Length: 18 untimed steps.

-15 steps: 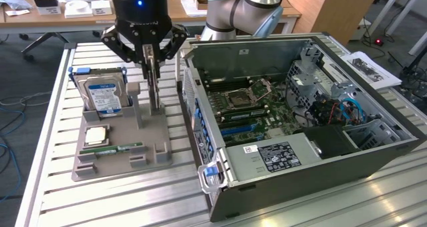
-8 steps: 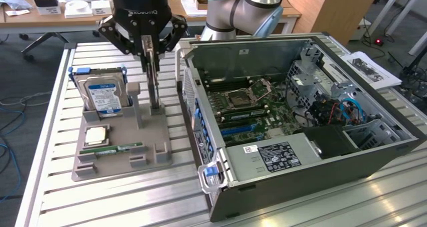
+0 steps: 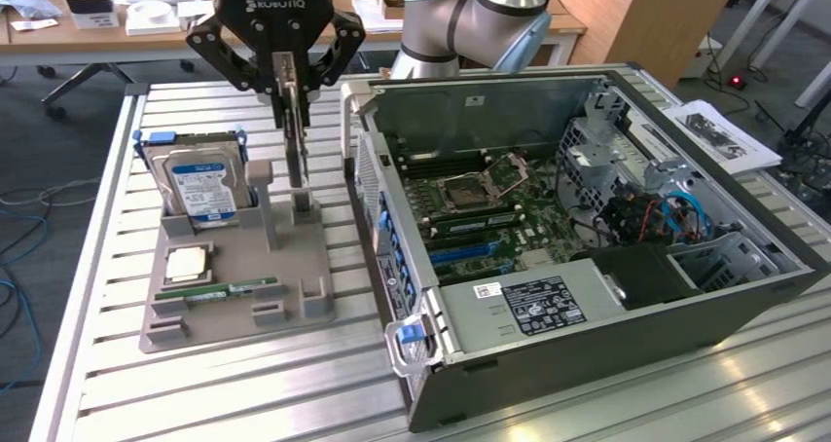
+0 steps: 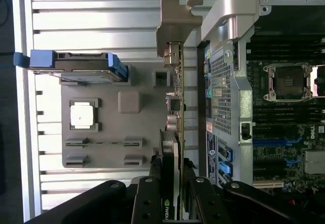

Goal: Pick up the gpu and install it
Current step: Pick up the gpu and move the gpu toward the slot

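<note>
My gripper point(image 3: 291, 99) hangs above the grey parts holder point(image 3: 288, 259) and is shut on the gpu point(image 3: 298, 148), a thin dark card held upright and seen edge-on. The card's lower end sits just at or slightly above the holder's slotted post point(image 3: 303, 208); I cannot tell whether they touch. In the wrist view the gpu point(image 4: 174, 107) runs out from between my fingers point(image 4: 152, 193), and its metal bracket point(image 4: 175, 23) is at the far end. The open computer case point(image 3: 727, 296) lies to the exterior view's right, with its motherboard point(image 3: 487, 213) exposed.
On the holder stand a silver hard drive with a blue-white label point(image 3: 204, 187), a square processor point(image 3: 187, 263) and a green memory stick point(image 3: 218, 291). The case wall point(image 3: 366, 160) rises close beside the card. All rests on a slatted metal table point(image 3: 234, 384).
</note>
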Tool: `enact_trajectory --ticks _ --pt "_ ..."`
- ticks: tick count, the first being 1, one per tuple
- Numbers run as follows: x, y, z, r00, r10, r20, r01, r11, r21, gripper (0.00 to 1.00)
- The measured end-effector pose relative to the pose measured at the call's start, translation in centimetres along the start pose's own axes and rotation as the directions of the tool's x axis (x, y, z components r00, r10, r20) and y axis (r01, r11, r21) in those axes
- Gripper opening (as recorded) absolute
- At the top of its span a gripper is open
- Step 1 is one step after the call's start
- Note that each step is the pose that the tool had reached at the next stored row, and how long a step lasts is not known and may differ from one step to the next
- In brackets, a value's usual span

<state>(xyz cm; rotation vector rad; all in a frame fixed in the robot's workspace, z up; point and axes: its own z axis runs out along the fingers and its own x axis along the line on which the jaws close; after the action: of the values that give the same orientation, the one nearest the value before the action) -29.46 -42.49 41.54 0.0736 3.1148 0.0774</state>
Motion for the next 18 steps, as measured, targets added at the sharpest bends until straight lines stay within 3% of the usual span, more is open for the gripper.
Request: enact_trajectory --ticks 8,18 --pt "-0.2 0.01 -0.01 1.0000 0.000 -0.0001 0.000 1.0000 0.0001 0.27" --pt "-2.0 0.10 0.04 1.0000 0.000 -0.0002 0.000 1.0000 -0.0008 0.27"
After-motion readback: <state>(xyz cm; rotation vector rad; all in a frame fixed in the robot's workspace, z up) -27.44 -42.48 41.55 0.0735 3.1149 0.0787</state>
